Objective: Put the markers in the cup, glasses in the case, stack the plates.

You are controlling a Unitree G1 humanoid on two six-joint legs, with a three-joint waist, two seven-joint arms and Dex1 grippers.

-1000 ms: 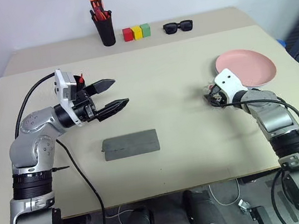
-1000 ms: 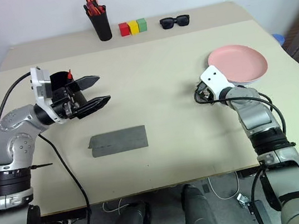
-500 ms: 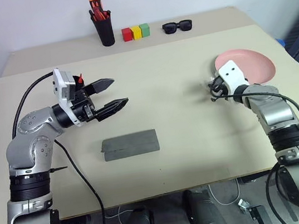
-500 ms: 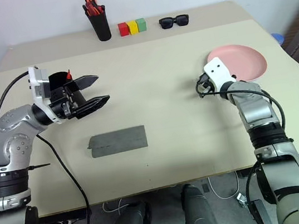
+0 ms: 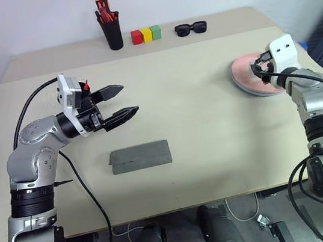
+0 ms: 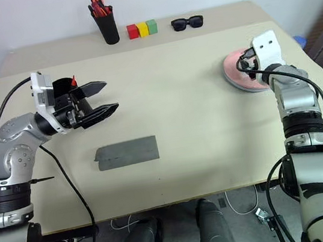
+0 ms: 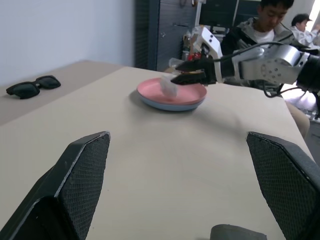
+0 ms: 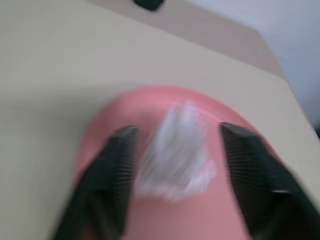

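The salmon pink plate (image 5: 243,72) lies on top of the light blue plate (image 7: 170,106) at the table's right. My right gripper (image 5: 257,70) hovers open just over them. A small crumpled white piece (image 8: 175,150) sits between its fingers, above the pink surface. The flat grey case (image 5: 140,156) lies shut on the table, left of the middle. My left gripper (image 5: 129,98) is held open and empty above the table beyond it. Behind that wrist stands the black cup (image 6: 62,85), mostly hidden, with a red marker tip (image 6: 74,80) poking up. The glasses are at the back of the table.
Along the back stand a tall black pen pot (image 5: 114,33) with orange-capped pens, a row of red, yellow and green blocks (image 5: 147,35) and black sunglasses (image 5: 191,28). The table's right edge runs close past the plates. People (image 7: 260,20) sit beyond that edge.
My right gripper has swung right and up from the table beside the plates to above the pink plate, and its fingers have opened. The left arm has stayed still.
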